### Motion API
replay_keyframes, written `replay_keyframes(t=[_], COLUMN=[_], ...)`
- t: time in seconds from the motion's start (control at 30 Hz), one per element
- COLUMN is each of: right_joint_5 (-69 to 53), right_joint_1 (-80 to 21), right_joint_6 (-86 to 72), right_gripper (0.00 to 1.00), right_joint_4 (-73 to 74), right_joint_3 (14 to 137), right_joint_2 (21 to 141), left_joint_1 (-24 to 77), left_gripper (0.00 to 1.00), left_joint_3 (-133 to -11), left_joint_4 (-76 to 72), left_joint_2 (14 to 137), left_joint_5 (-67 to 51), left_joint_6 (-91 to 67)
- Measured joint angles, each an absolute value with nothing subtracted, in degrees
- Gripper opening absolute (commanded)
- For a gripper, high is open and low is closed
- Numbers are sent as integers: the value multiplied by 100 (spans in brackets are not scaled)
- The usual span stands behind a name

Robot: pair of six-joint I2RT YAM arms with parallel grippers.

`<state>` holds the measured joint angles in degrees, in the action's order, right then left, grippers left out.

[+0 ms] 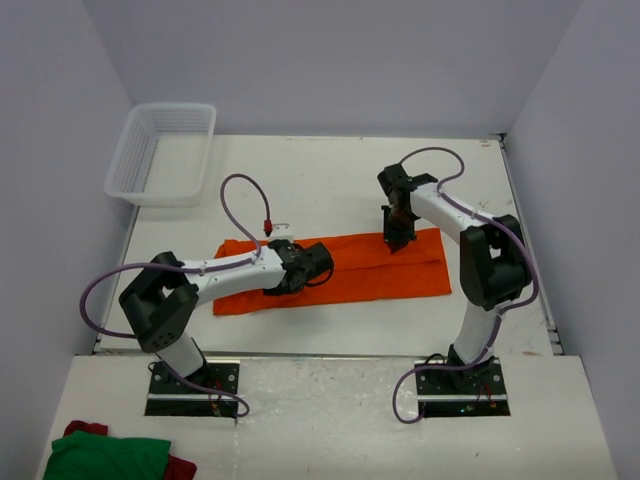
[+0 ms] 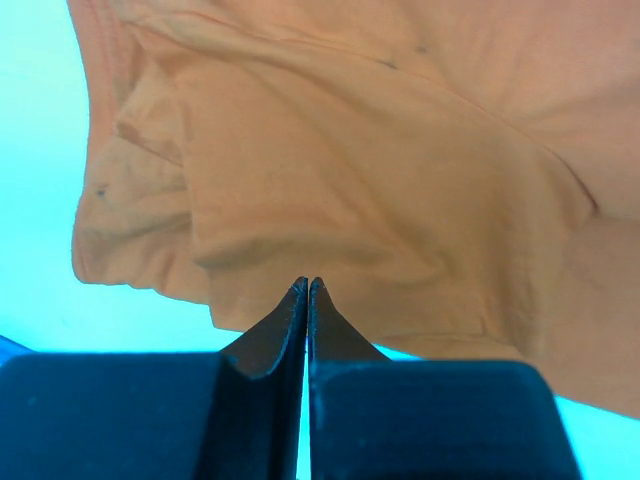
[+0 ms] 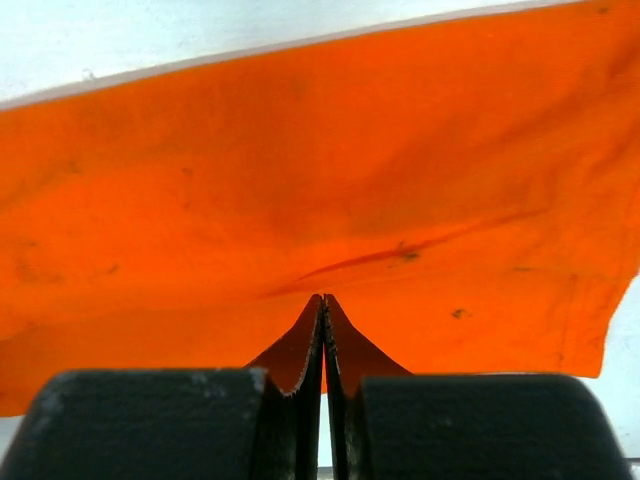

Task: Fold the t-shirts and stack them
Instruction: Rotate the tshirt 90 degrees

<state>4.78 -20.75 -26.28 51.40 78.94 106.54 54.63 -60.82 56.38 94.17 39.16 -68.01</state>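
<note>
On a white worktop [image 1: 330,190] walled in pale grey, an orange t-shirt [image 1: 380,275] lies flattened into a long band that runs left to right between two robot arms. The left hand [image 1: 322,262] reaches in low over the band's left half, its two fingers pressed together with no gap. From the left wrist, the closed tips sit at the near edge of rumpled, layered fabric. The right hand [image 1: 398,238] points down at the far edge of the shirt, towards its right end, and is likewise clenched. From the right wrist, its tips meet against smooth orange cloth. Whether either hand has a fold of fabric pinched between its fingers cannot be told from these views. A clear plastic basket [image 1: 160,150] stands at the far left corner of the worktop, well apart from the shirt. Near the left arm's base, at the bottom left, a green cloth [image 1: 105,455] lies heaped over a red cloth [image 1: 85,430].
</note>
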Motion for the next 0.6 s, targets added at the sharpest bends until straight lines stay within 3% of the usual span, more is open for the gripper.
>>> replay_keyframes(t=[0.6], right_joint_5=[473], right_joint_1=[-2668], right_joint_6=[-2630], right_gripper=[0], right_joint_4=[4821], right_joint_3=[7533], right_joint_2=[10698], left_joint_1=[3800], left_gripper=[0], left_joint_3=[-6018], left_joint_4=[4641], left_joint_2=[9719], left_joint_5=[3798], left_joint_6=[-5666])
